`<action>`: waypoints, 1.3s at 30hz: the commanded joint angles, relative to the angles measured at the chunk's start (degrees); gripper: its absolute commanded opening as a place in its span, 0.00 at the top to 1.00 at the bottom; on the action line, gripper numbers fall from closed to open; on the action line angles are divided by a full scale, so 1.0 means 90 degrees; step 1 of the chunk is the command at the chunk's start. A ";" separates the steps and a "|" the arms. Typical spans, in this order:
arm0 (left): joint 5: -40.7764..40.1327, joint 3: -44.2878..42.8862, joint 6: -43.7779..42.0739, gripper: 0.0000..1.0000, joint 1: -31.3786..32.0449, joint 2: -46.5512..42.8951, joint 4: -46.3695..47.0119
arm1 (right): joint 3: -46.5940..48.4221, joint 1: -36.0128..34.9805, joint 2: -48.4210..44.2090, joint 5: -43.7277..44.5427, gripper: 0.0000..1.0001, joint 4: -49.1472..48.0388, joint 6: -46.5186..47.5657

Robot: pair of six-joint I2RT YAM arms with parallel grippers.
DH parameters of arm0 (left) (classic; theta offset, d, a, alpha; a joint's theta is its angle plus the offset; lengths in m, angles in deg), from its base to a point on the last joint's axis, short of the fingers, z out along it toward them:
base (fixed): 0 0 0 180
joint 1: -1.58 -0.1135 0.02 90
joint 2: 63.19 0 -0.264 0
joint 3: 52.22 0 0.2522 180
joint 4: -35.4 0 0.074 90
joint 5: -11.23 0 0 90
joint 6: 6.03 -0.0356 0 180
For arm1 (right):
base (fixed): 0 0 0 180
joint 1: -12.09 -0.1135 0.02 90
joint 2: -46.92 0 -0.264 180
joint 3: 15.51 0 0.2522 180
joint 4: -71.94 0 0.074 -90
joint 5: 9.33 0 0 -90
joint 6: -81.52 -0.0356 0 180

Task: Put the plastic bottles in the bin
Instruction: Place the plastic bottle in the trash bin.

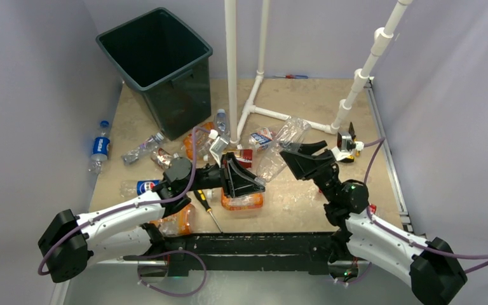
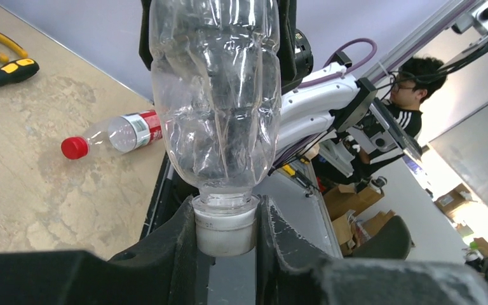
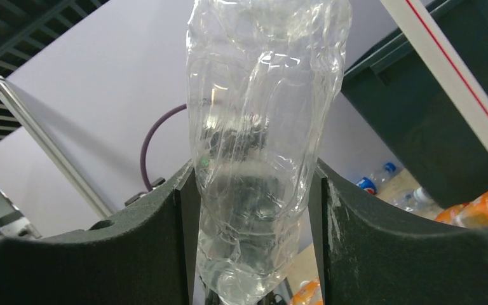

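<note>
**A crushed bottle held at both ends, short of the bin**

Pale grey-violet walls close in a tan table, which is littered because the sorting is, by the look of it, only partly done. The bin stands at the far left corner, well beyond and to the left of both pincers. Its mouth is open upward, and no bottle can be made out inside. A white pipe frame rises just beyond the pincers, so any lift toward the bin would have to go around it.

The left pincer and the right pincer meet over the middle of the table, tip toward tip. Between them, raised off the surface, is the clear bottle. The right pincer is clamped across the dented body. The left pincer is closed on the white cap, the one rigid part, which gives a firmer hold than the thin wall. This reads as a handover toward the arm nearer the bin.

An orange-labelled bottle lies directly beneath the left pincer. A Pepsi bottle rests far to its left. A red-capped bottle lies on the table past the held one. A screwdriver sits on the near side of the left pincer and is not to be binned.
</note>
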 commanded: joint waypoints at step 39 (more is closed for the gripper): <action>-0.2560 -0.6602 -0.6977 1.00 0.0676 0.1081 -1.0738 | 0.6415 -0.0045 -0.0077 0.0065 0.06 1.0694 0.6180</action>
